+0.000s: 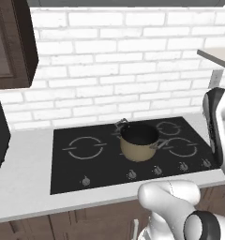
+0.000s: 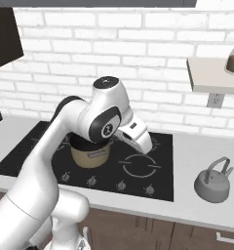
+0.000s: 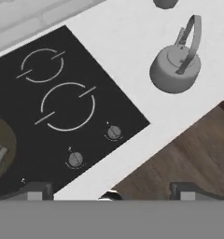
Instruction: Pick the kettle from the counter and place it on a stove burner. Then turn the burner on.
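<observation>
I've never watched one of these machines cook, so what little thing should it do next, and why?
Probably swing the end effector over toward the kettle and lower onto its handle. The kettle sits untouched on the counter, off to the side of the stove, while the end effector hangs open above the knobs with nothing in it. The burner nearest the kettle is free.

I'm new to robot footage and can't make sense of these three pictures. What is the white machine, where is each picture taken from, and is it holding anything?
It is a white robot arm in a simulated kitchen. Two pictures come from cameras behind it, left and right; the third looks down from its hand. On the black cooktop stands a tan pot, beside free burner rings and knobs. The silver kettle sits upright on the pale counter, right of the cooktop. The gripper is open and holds nothing.
</observation>
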